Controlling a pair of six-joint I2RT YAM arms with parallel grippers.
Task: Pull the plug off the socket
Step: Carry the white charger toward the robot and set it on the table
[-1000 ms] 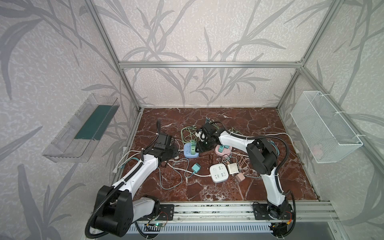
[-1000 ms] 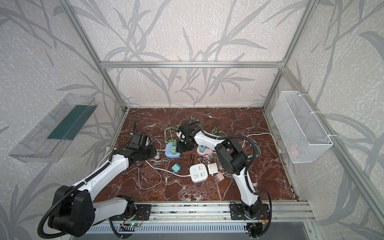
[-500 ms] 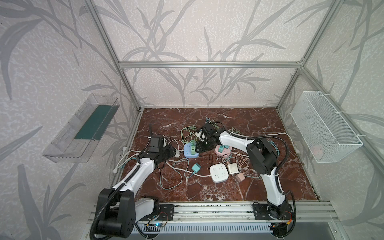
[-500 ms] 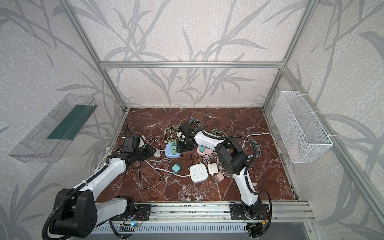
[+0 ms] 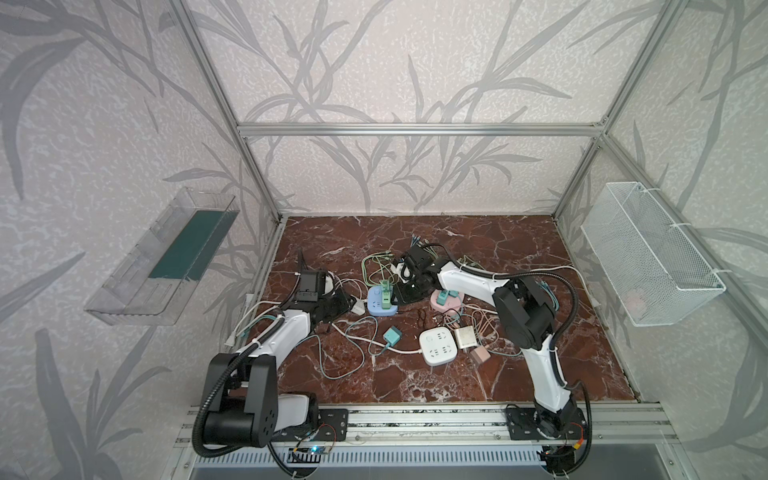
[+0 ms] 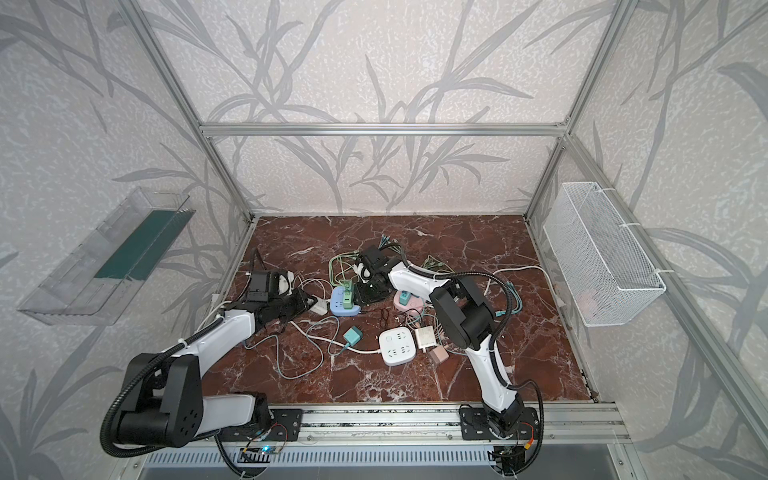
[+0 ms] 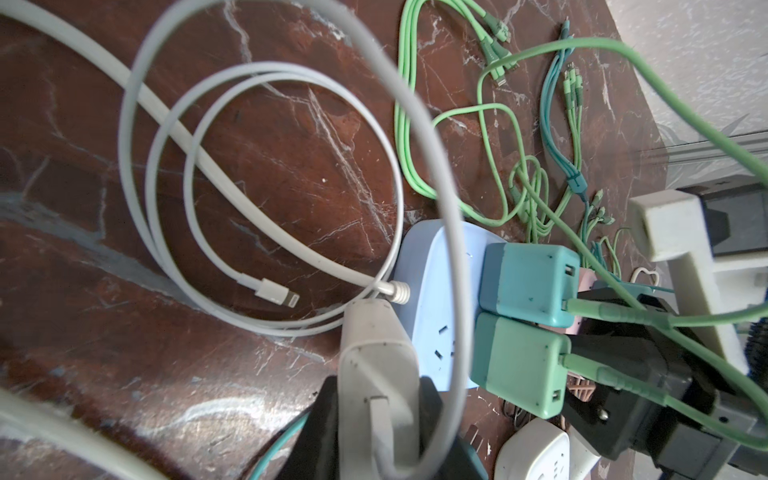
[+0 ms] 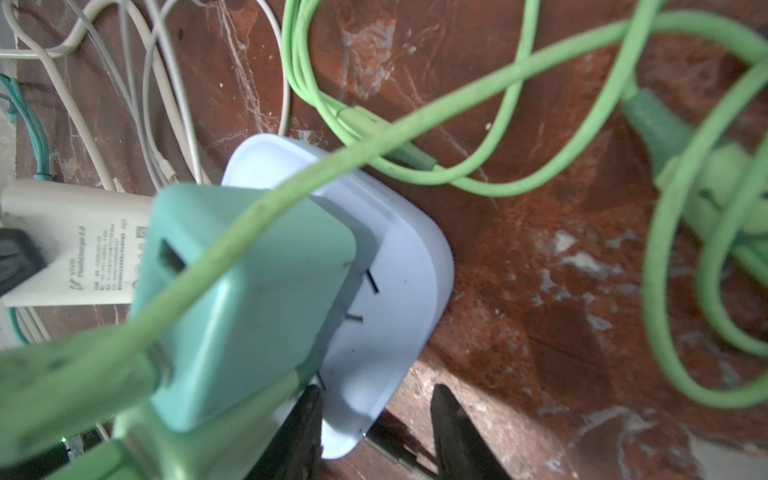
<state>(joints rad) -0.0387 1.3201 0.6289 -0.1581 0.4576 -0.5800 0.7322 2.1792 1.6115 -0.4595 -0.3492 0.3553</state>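
Observation:
A pale blue socket (image 5: pixel 376 305) (image 6: pixel 340 306) lies mid-table with a teal plug (image 7: pixel 528 286) and a green plug (image 7: pixel 519 365) standing in it. My left gripper (image 7: pixel 380 395) (image 5: pixel 347 305) is shut on a white charger plug (image 7: pixel 374 357) (image 5: pixel 357 308) with a white cable. That plug lies out of the socket (image 7: pixel 436 291), beside its left edge. My right gripper (image 8: pixel 380 415) (image 5: pixel 399 295) is open over the socket's far corner (image 8: pixel 395 270). One finger (image 8: pixel 307 419) touches the socket's rim. The other finger (image 8: pixel 453 424) stands apart on the table.
Green cables (image 5: pixel 374 266) loop behind the socket and white cables (image 7: pixel 266 174) coil left of it. A pink socket (image 5: pixel 446 300), a white power strip (image 5: pixel 438 345), a loose teal charger (image 5: pixel 392 334) and small adapters (image 5: pixel 465 336) lie to the right. A wire basket (image 5: pixel 648 257) hangs right.
My left wrist has drawn back to the left and lower with the white plug, mostly in the first half second. The right arm has stayed in place.

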